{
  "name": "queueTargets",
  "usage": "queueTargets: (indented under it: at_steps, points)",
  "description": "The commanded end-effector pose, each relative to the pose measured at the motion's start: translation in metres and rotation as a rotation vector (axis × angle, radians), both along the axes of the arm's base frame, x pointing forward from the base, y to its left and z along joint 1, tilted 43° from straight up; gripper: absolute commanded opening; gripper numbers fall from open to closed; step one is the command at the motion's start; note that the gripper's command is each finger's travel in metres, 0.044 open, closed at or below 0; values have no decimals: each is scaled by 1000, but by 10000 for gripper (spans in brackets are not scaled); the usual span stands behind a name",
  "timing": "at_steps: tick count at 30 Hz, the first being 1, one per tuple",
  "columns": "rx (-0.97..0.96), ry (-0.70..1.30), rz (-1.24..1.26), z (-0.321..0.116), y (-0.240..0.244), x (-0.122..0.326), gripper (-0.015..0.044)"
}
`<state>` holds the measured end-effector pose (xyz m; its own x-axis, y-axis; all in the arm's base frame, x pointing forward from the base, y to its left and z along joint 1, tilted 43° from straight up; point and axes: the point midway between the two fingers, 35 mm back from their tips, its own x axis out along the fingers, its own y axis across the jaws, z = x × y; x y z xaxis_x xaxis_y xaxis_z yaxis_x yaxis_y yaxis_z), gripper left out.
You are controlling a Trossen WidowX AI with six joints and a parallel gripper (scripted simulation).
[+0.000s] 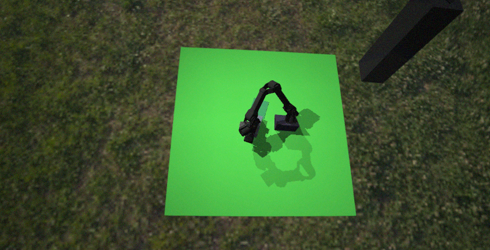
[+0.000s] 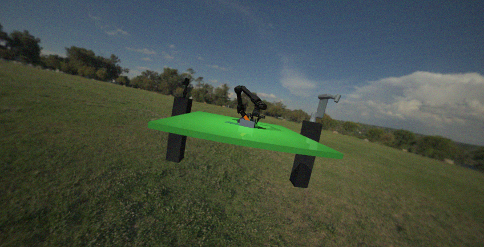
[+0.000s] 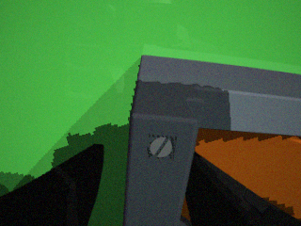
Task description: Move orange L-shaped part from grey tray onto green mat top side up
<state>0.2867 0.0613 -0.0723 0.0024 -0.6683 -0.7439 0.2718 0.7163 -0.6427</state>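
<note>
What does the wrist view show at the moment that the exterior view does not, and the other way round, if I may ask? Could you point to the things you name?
Only wrist: a slotted screw head (image 3: 161, 147) on the tray's corner.
Only exterior: the black arm's upper links, and a grey arm (image 2: 322, 106) on a dark pillar (image 2: 309, 132).
Both: the grey tray (image 2: 247, 122) (image 3: 157, 184) and the orange part (image 2: 246, 117) (image 3: 249, 162).

The bent black arm (image 1: 260, 100) (image 2: 250, 96) reaches down, its hand (image 1: 253, 137) (image 2: 258, 117) (image 3: 145, 157) partly open, fingers apart.

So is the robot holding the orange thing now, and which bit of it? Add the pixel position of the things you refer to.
No, nothing is held. The gripper (image 1: 251, 132) (image 2: 258, 118) (image 3: 145, 157) is open, not pinching the orange part (image 2: 246, 117) (image 3: 254, 162).
</note>
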Motion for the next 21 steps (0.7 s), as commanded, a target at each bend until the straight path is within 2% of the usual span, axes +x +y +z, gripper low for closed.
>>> queueTargets:
  at_steps: [1, 21]
  points:
    - [-14, 9, 2, 1, -4, -2, 180]
    - [-12, 8, 2, 10, 20, 3, 180]
